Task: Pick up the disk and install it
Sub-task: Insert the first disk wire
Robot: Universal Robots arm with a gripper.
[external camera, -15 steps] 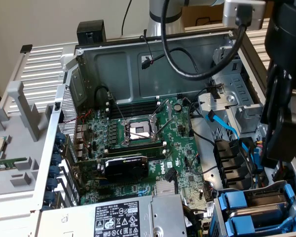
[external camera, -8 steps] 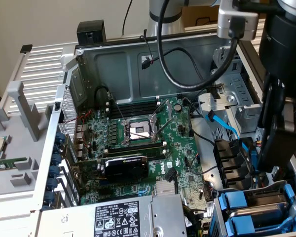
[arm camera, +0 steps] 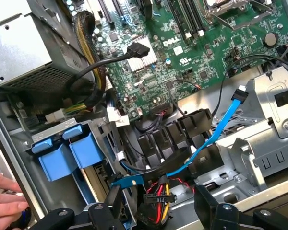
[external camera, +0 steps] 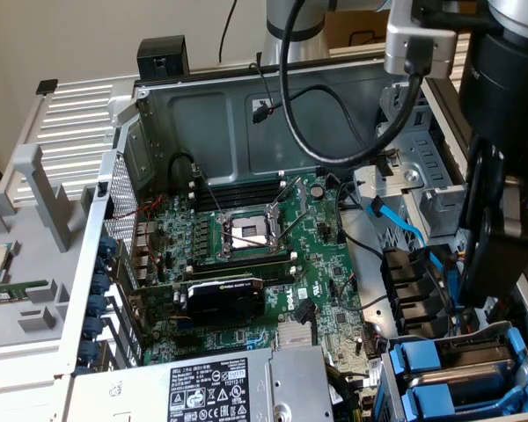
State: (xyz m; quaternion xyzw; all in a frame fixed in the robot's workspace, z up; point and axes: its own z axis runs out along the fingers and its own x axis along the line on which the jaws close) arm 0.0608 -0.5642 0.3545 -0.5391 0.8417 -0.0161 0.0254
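- Open computer case (external camera: 246, 105) lies on its side, green motherboard (external camera: 273, 255) exposed.
- Robot arm (external camera: 510, 105) hangs over the drive-bay end of the case, at the exterior view's right.
- The jaws (arm camera: 153, 215) stand apart, black fingers (arm camera: 213, 208) either side of a red, yellow and black cable bundle (arm camera: 158, 196); nothing is clamped between them.
- Blue drive carriers (arm camera: 69, 153) sit in the bay just beside the jaws.
- No labelled disk can be made out; I cannot tell whether either carrier holds it.
- Blue data cable (arm camera: 216, 132) runs across black fan shrouds (arm camera: 177, 134).
- Silver power-supply box (external camera: 211, 387) sits beside the bay.
- A person's hand (arm camera: 5, 201) rests at the case edge near the carriers.
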